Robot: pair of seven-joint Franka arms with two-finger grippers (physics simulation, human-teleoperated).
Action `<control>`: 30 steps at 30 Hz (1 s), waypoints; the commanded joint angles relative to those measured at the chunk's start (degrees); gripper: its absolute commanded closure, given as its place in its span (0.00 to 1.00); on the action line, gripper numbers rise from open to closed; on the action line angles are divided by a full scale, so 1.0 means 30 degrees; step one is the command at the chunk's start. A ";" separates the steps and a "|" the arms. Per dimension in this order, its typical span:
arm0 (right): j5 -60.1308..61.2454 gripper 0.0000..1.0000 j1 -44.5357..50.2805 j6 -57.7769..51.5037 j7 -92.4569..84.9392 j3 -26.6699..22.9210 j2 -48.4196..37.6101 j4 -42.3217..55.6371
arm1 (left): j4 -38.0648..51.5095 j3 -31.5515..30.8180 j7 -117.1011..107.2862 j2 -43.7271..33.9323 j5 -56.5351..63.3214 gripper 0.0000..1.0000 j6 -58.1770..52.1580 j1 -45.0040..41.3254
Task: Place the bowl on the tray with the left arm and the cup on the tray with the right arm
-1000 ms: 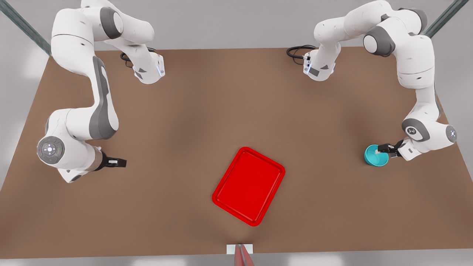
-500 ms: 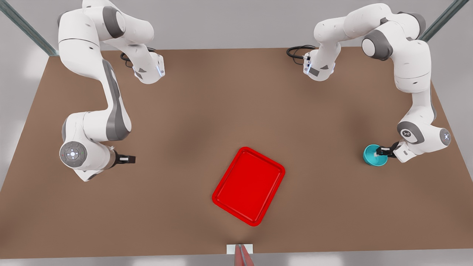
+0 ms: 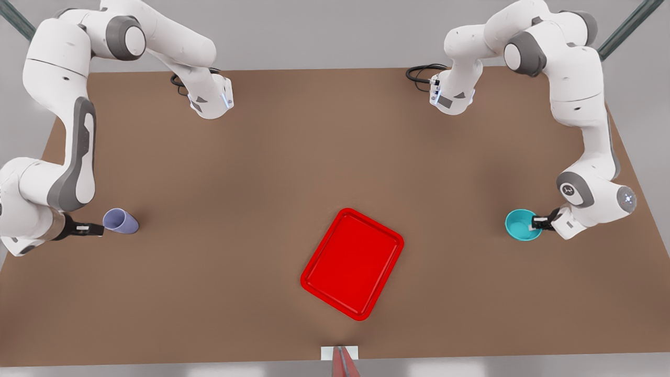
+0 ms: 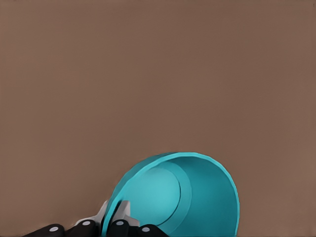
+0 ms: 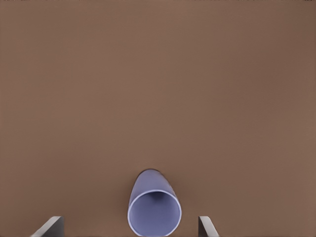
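Note:
The teal bowl [image 3: 521,225] is at the front view's right, and my left gripper [image 3: 539,223] is shut on its rim on the side away from the tray. In the left wrist view the bowl [image 4: 197,192] has its rim pinched between the fingers [image 4: 120,217]. The lavender cup [image 3: 121,221] stands at the front view's left. My right gripper [image 3: 93,229] is open just beside it, on the side away from the tray. The cup [image 5: 154,210] sits ahead of the two wide-apart fingertips [image 5: 50,226]. The red tray [image 3: 352,263] lies bare near the table's front middle.
The brown table [image 3: 293,157] stretches between both arms. Black cables [image 3: 419,73] lie by the arm bases at the back. A small white-and-red marker [image 3: 339,356] sits at the front edge below the tray.
The right arm swung back toward the front view's left, uncovering the cup, and its gripper now sits beside it. The left gripper and bowl shifted slightly toward the tray.

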 commanded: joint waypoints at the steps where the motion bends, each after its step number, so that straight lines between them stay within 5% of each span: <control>1: 0.0000 0.00 0.0004 0.0193 -0.0002 0.0002 0.0087 -0.0002 | 0.0003 0.0015 -0.0487 -0.0149 -0.1513 0.79 -0.0388 -0.0280; 4: 0.0000 0.00 -0.0404 0.1835 -0.0206 0.0060 -0.0001 -0.2665 | -0.0026 -0.0454 -0.5961 -0.1058 -0.1572 0.79 -0.1884 -0.2504; 7: 0.0030 0.00 -0.1255 0.4676 -0.0441 0.0500 -0.3048 -0.7267 | 0.0003 -0.2679 -1.1679 -0.1175 -0.2801 0.79 -0.1708 -0.3708; 12: 0.0030 0.00 -0.2398 0.5379 -0.0441 0.0529 -0.2872 -0.7648 | 0.0735 -0.7220 -2.1084 -0.0414 -0.2978 0.79 0.2480 -0.4441; 27: 0.0000 0.00 -0.2662 0.6317 -0.0411 0.0529 -0.1408 -0.7912 | 0.1321 -0.9917 -2.6067 0.1959 -0.2861 0.79 0.7052 -0.5584; 28: 0.0000 0.00 -0.2808 0.6317 -0.0412 0.0558 -0.1232 -0.7912 | 0.1351 -0.9917 -2.6038 0.1989 -0.2861 0.72 0.7052 -0.5584; 29: 0.0000 0.00 -0.2867 0.6346 -0.0412 0.0529 -0.1231 -0.7795 | 0.1351 -0.9917 -2.5920 0.2018 -0.2773 0.00 0.7052 -0.5584; 30: -0.0029 0.00 -0.3129 0.6610 -0.0441 0.0529 -0.1056 -0.7795 | 0.1351 -0.9917 -2.5920 0.2018 -0.2773 0.00 0.7052 -0.5584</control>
